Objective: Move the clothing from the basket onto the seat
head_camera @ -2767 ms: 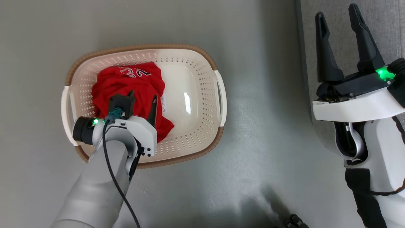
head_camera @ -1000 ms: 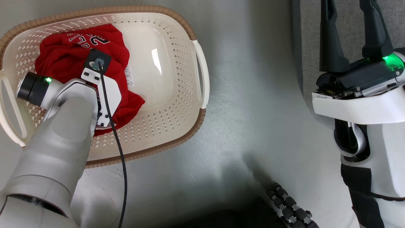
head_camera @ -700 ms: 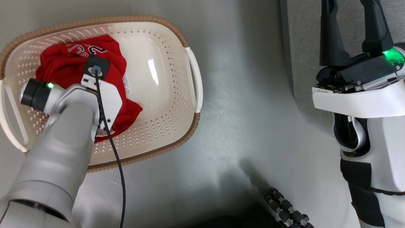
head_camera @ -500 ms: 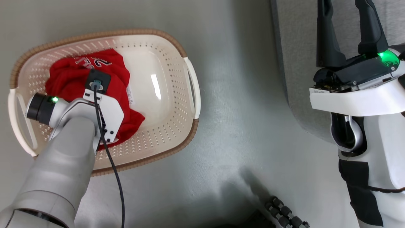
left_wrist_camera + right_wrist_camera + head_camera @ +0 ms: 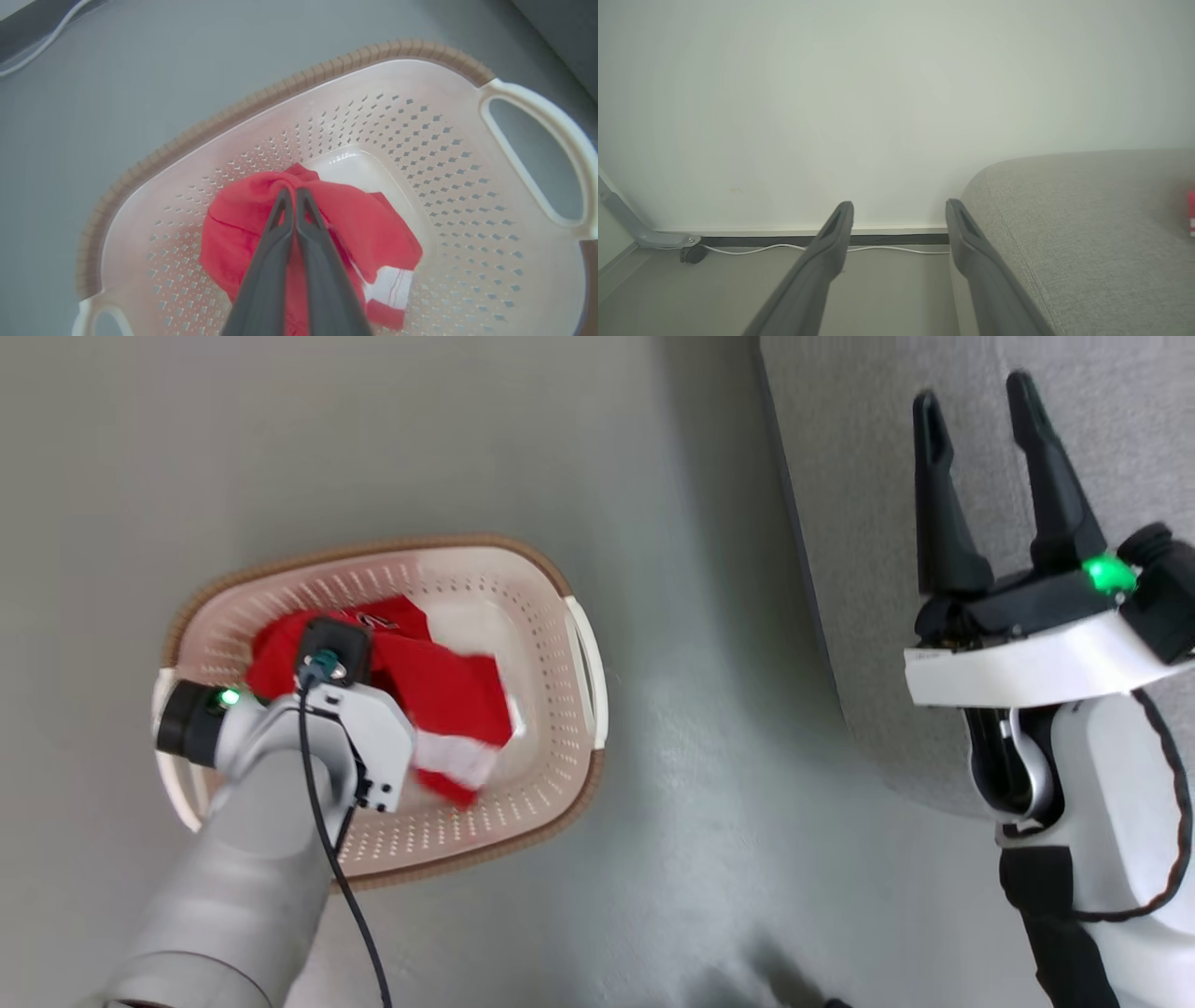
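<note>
Grey floor [image 5: 420, 439] was occupied by the basket [image 5: 560, 807], near the seat [image 5: 840, 476]. The clothing [image 5: 359, 219] was pinched between the pressed-together fingers of the left gripper [image 5: 293, 192], over the basket interior. The right gripper [image 5: 971, 390] was spread above the seat edge.

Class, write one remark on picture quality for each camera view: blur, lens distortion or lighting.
Head view: the clothing and the basket are smeared by motion blur, while the right gripper looks crisp. Left wrist view: the left gripper, shut on the clothing, is sharp, and the wide lens bows the basket's rim. Right wrist view: flat, even light on the wall, no glare.
</note>
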Motion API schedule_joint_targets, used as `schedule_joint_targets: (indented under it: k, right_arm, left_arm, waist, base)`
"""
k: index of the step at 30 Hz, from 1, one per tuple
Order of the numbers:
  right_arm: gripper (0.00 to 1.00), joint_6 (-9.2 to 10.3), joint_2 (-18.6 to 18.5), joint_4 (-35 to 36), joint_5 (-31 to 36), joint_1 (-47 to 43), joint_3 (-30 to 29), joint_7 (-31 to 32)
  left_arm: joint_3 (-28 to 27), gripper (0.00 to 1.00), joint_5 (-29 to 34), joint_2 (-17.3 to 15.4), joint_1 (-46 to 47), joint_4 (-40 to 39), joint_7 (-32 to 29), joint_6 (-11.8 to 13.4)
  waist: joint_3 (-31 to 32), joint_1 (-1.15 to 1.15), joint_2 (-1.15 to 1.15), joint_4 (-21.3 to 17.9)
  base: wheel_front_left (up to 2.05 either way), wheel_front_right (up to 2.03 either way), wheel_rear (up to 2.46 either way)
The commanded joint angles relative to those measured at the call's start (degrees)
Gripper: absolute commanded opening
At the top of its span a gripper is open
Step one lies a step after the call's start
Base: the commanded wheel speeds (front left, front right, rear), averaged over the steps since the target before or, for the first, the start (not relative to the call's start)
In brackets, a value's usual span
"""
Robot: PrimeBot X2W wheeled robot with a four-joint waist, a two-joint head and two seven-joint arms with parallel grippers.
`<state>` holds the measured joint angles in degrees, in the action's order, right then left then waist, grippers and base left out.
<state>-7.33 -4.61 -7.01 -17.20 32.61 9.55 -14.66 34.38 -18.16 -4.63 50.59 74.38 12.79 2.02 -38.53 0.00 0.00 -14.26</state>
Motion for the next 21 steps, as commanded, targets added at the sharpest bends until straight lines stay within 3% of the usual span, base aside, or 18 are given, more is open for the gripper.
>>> schedule_joint_targets:
  k: [1, 7, 21]
  right_arm:
    - [1.0, -0.16, -0.57, 0.5, 0.17, -2.65, 0.49, -0.34]
    - [1.0, -0.16, -1.51, -1.76, 0.1, -5.19, 0.4, -0.34]
    - [1.0, -0.16, -1.25, -6.0, 0.36, -10.35, 0.44, -0.34]
  left_arm:
    - [-1.23, 0.0, -0.72, -0.35, -1.81, -0.46, 1.08, -0.19]
    - [-1.81, 0.0, -2.2, 0.99, -4.98, -2.67, 2.12, -0.48]
    - [-6.24, 0.0, -3.04, 1.52, -14.48, -20.04, 2.2, 1.51]
  waist:
    - [4.38, 0.0, 0.0, 2.12]
    - [9.96, 0.0, 0.0, 4.04]
    - [21.17, 0.0, 0.0, 6.57]
  base:
    - [0.0, 0.0, 0.0]
    - [0.0, 0.0, 0.0]
    - [0.0, 0.0, 0.0]
